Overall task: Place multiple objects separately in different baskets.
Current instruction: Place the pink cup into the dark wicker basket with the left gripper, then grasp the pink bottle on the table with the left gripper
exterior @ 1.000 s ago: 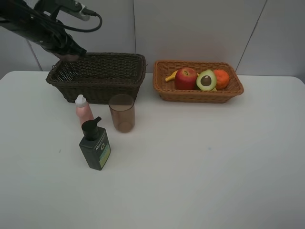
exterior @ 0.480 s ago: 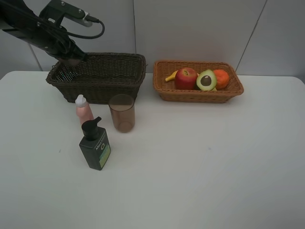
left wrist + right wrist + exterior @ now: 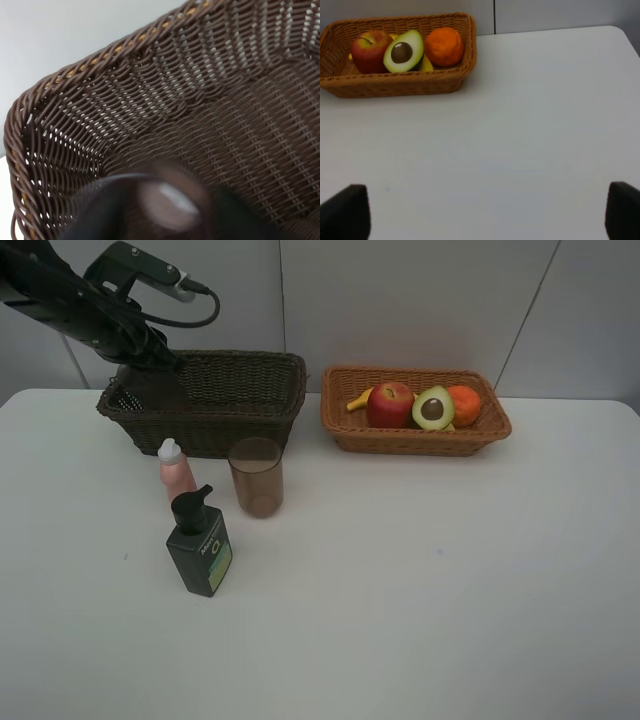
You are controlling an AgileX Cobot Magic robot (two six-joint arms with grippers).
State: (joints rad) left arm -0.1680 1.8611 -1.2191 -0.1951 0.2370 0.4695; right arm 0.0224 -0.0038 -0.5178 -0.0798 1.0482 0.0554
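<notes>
Left gripper (image 3: 158,356) hanging over left end of dark basket (image 3: 205,425). Jaws just a dark blur up close, honestly can't tell if gripping or let go. Brownish round blob (image 3: 162,200) right at lens inside that basket, can't tell what it is. Right gripper (image 3: 482,212) spread wide, nothing in it, over bare table (image 3: 530,125). Apple (image 3: 390,405), avocado (image 3: 433,408), orange (image 3: 465,403) and banana (image 3: 357,399) all in tan basket (image 3: 420,445). Cup (image 3: 256,480), pink bottle (image 3: 177,475) and pump bottle (image 3: 201,550) standing on table just in front of dark basket.
</notes>
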